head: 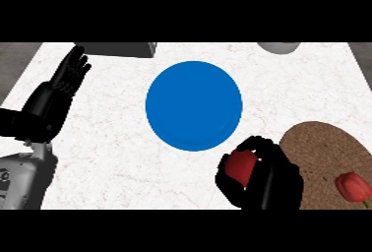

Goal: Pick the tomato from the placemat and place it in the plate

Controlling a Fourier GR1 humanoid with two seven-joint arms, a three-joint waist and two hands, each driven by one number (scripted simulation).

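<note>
Tomato [240, 166] (red) in curled right robot hand [270, 178]

The tomato [240, 166], red and glossy, sits in the curled fingers of the right hand [270, 183], at about five o'clock from the plate [193, 105] and just off its rim. It is clear of the placemat [320, 152], which lies at its three o'clock. The plate is a plain blue round, flat on the counter at the centre of view. The placemat is a brown, speckled oval at the plate's four o'clock, partly covered by the hand.
</note>
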